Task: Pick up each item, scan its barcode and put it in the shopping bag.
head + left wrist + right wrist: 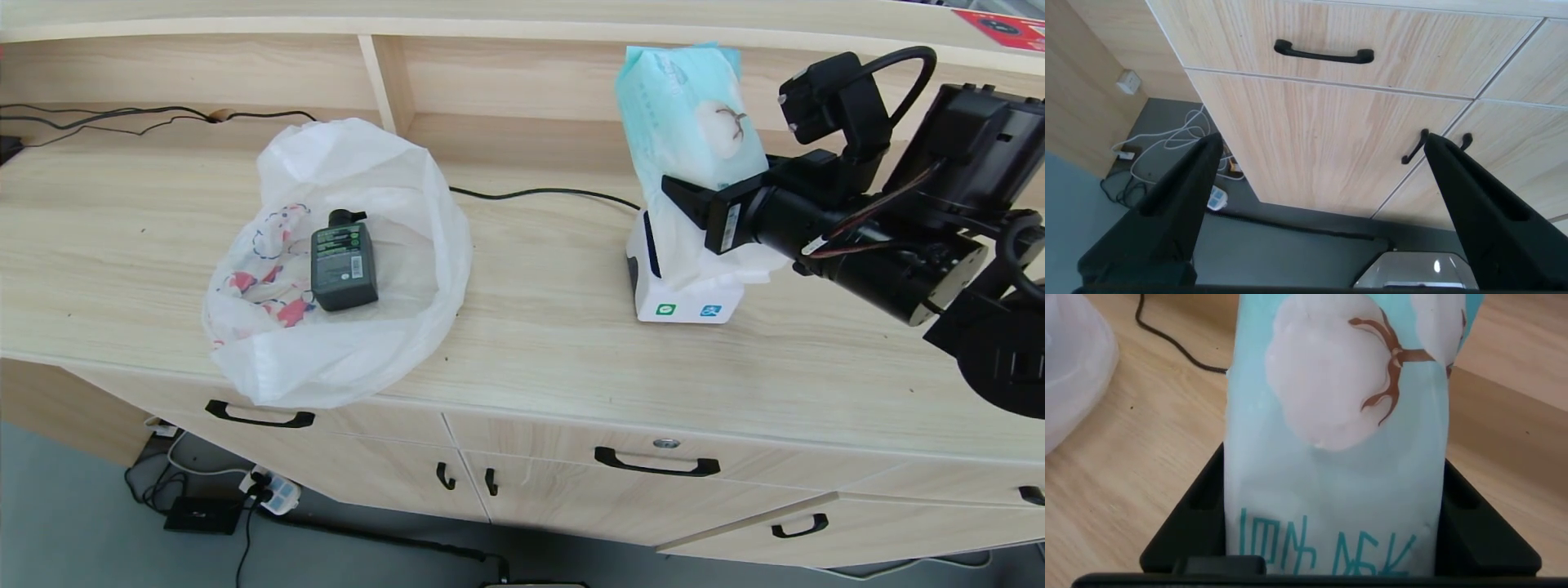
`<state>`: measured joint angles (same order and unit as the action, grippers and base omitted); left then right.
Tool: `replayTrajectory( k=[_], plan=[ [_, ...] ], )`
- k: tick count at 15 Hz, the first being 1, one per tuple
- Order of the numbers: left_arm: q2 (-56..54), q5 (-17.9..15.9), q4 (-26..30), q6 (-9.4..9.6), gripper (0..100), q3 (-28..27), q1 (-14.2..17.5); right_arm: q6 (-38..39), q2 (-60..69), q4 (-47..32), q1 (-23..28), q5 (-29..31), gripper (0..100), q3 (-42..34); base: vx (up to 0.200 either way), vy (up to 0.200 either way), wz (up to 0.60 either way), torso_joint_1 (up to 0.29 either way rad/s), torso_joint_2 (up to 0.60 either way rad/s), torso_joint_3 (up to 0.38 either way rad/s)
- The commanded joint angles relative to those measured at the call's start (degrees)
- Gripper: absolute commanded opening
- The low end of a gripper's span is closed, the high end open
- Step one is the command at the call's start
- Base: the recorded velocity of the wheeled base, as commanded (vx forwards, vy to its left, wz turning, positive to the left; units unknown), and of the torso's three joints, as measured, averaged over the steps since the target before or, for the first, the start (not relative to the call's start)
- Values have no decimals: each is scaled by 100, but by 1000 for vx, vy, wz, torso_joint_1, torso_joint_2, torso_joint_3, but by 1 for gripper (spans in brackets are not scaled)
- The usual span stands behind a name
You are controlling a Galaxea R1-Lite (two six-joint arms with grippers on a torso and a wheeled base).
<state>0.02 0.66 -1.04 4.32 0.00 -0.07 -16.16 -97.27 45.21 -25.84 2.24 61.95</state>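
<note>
My right gripper (700,206) is shut on a light-blue soft pack of tissues (692,114), held upright just above a small white scanner (653,282) on the wooden counter. In the right wrist view the pack (1339,416) sits between the two black fingers (1188,527). A white plastic shopping bag (367,188) lies open on the counter's left part, with a dark grey bottle (343,261) inside it. My left gripper (1323,204) hangs open below the counter edge, facing the drawer fronts, with nothing between its fingers.
Black cables (531,193) run along the back of the counter (555,343), under a shelf with a wooden divider (380,77). Drawers with black handles (657,465) line the front. A power strip (273,490) and cords lie on the floor.
</note>
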Motion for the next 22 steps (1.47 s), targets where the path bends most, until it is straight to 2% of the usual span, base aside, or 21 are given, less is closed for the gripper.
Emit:
replayTrajectory(
  k=[1,8,11,13,14,17,19,22],
  plan=[
    [-2,4,-2,-1,100,0,-1,8,85,5,0,-5,0,71,0,0,0,0,0,0],
    [-2,4,-2,-1,100,0,-1,-10,595,-30,-26,31,0,-43,0,0,0,0,0,0],
    [-2,4,7,-1,100,0,-1,122,2001,-21,-79,4,0,-1695,0,0,0,0,0,0],
    [-2,4,7,-1,100,0,-1,641,2678,-13,-79,-13,0,-2724,-200,0,0,2,2,0],
    [-2,4,7,-1,100,0,-1,782,2871,-13,-79,-40,0,-2917,-200,0,0,7,7,2],
    [-2,4,7,8,100,0,-1,1028,2994,-21,150,-57,0,-2952,0,0,0,0,0,0],
    [-2,4,7,-1,100,0,-1,1045,2986,-21,537,-75,0,-2908,0,0,0,0,0,0],
    [-2,4,-2,-142,100,0,-1,1133,3021,-21,862,-136,0,-2943,0,200,0,12,9,1]
  ],
)
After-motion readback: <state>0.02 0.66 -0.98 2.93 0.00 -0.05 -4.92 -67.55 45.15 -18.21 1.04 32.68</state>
